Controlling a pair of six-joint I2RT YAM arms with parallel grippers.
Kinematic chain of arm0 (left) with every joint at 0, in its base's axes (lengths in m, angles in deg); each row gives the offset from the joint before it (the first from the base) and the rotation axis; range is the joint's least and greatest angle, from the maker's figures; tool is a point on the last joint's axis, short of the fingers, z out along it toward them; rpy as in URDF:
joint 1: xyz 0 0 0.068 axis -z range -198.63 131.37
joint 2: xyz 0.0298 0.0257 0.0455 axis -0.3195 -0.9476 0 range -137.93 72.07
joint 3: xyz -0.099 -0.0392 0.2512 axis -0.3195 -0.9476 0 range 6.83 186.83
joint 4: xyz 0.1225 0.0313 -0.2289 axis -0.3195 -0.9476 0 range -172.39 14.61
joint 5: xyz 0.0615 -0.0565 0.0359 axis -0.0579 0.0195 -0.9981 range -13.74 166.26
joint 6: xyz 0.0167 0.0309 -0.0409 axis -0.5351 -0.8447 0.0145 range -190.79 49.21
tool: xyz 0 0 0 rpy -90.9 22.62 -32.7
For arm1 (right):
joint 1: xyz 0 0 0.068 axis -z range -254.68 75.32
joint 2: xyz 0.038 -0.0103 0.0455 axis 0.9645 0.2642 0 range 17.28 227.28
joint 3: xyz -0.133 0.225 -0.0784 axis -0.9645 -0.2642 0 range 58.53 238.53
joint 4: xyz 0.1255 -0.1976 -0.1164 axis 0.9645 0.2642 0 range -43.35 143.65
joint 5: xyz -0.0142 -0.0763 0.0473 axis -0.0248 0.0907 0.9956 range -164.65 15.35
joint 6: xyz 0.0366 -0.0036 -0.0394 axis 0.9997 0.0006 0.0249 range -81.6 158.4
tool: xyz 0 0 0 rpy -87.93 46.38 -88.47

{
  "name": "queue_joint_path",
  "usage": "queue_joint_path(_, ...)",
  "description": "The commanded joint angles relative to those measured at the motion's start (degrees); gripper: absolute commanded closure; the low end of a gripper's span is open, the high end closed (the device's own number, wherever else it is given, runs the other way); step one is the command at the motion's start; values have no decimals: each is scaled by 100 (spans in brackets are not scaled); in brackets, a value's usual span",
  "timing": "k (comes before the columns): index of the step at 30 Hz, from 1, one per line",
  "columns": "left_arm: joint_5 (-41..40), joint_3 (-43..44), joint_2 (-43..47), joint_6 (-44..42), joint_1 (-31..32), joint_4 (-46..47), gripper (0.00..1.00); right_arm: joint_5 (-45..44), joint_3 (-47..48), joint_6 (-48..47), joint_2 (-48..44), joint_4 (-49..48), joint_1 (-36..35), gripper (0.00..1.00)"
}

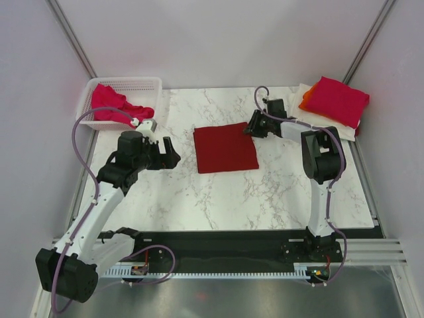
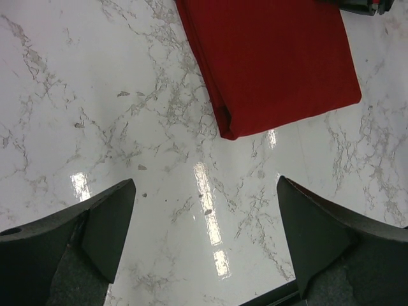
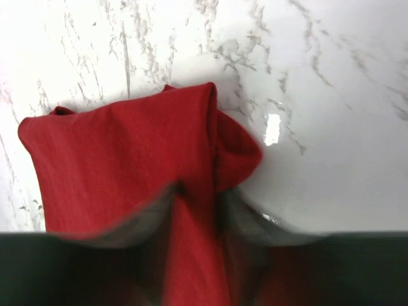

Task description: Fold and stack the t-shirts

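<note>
Two grippers flank the folded dark red t-shirt (image 1: 225, 147) lying mid-table. The left gripper (image 1: 173, 158), jaws wide apart, stands just left of it, not touching. The right gripper (image 1: 255, 124) pinches its far right corner, the cloth bunched in its grip. Beyond lie a pink t-shirt (image 1: 109, 103) in the basket (image 1: 149, 83) at far left and a stack of folded t-shirts (image 1: 334, 99) at far right.

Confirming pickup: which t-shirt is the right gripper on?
The folded dark red cloth t-shirt at the table's centre; the right gripper pinches its far right corner. One bright pink t-shirt lies in the white mesh basket, another tops the right stack.
</note>
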Motion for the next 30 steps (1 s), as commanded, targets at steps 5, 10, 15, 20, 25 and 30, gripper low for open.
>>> queue_joint_path(5,32,-2,202,-40,-37,209,0,508,-992,632,-16,-1410,-98,100)
queue_joint_path(10,-47,7,202,-120,-37,156,0,509,-889,633,-719,-1429,-106,100)
queue_joint_path(15,-135,-2,272,-137,-37,139,1,341,-203,598,-1106,-761,-98,100)
queue_joint_path(20,-152,-37,316,-155,-37,139,1,96,587,633,-1107,-104,-80,100)
queue_joint_path(25,-170,-46,334,-164,-37,130,1,-124,1465,633,-1019,416,-1,100)
queue_joint_path(30,-170,-54,343,-173,-37,130,2,-274,2240,449,-896,1005,105,100)
